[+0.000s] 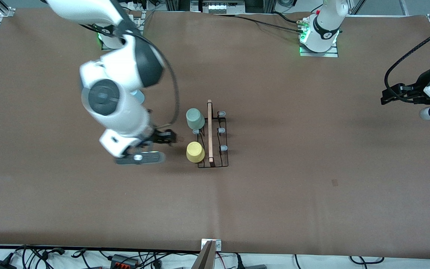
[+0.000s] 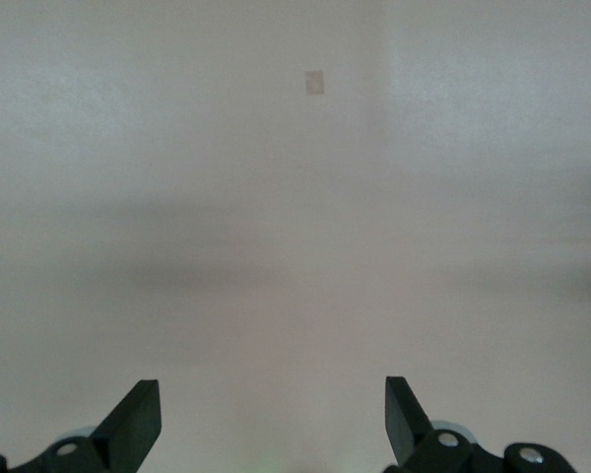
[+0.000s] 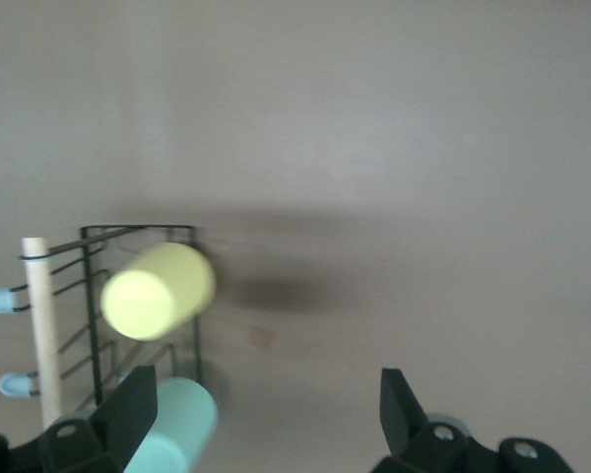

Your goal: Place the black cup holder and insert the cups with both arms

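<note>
The black cup holder (image 1: 218,149) stands mid-table, its wooden rod handle (image 1: 209,130) on top. The grey-green cup (image 1: 195,118) and the yellow cup (image 1: 195,152) sit on pegs on its side toward the right arm's end. A bit of light blue cup (image 1: 139,96) shows under the right arm, mostly hidden. My right gripper (image 1: 165,137) is open and empty beside the rack, near the yellow cup. Its wrist view shows the gripper (image 3: 266,414), the yellow cup (image 3: 158,291) and the grey-green cup (image 3: 167,429). My left gripper (image 1: 388,95) waits open and empty (image 2: 271,419) over the left arm's end of the table.
Three bare pegs (image 1: 221,130) line the rack's side toward the left arm's end, and one bare peg (image 1: 196,131) sits between the two cups. A small mark (image 1: 334,182) is on the brown table. Cables (image 1: 125,259) lie along the front edge.
</note>
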Robot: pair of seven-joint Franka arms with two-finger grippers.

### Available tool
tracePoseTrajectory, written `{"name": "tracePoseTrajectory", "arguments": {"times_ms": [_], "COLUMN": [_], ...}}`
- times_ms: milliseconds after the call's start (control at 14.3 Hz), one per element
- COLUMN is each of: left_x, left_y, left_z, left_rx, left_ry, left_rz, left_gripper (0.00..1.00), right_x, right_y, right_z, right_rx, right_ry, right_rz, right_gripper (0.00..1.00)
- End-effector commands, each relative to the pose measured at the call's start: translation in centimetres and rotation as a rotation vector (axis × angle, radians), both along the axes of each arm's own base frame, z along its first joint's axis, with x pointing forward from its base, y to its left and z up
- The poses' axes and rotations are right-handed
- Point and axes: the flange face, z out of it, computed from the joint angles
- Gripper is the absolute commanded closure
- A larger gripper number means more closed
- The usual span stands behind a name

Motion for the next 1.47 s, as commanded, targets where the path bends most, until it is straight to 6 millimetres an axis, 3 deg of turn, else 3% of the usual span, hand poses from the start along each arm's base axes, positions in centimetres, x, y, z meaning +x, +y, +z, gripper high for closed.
{"name": "tracePoseTrajectory", "arguments": {"times_ms": [0, 210, 350, 491, 701, 911, 1262, 1402], "left_x": [0.1, 0.1, 0.1, 0.1, 0.1, 0.1, 0.1, 0.2], "left_y": [0.0, 0.0, -0.1, 0.0, 0.0, -0.1, -0.1, -0.1], "left_z": [0.4, 0.5, 0.4, 0.4, 0.4, 0.4, 0.5, 0.4], "left_rx": [0.006, 0.006, 0.006, 0.006, 0.006, 0.006, 0.006, 0.006], "left_ry": [-0.008, -0.008, -0.008, -0.008, -0.008, -0.008, -0.01, -0.007], "left_rz": [-0.024, -0.022, -0.024, -0.022, -0.022, -0.024, -0.024, -0.024], "left_gripper": [0.0, 0.0, 0.0, 0.0, 0.0, 0.0, 0.0, 0.0], "right_x": [0.1, -0.2, 0.0, -0.5, -2.2, -3.7, -10.8, -12.0], "right_y": [-7.1, -15.8, -22.9, -28.5, -33.4, -33.3, -33.1, -32.9], "right_z": [3.5, 8.1, 9.4, 10.1, 11.1, 12.2, 9.9, 10.4], "right_rx": [-0.02, -0.019, -0.021, -0.018, -0.026, -0.034, -0.034, -0.032], "right_ry": [0.028, 0.021, 0.003, -0.02, -0.064, -0.038, -0.076, -0.037], "right_rz": [-0.071, -0.081, -0.123, -0.143, -0.069, -0.059, -0.057, -0.053], "right_gripper": [0.0, 0.0, 0.0, 0.0, 0.0, 0.0, 0.0, 0.0]}}
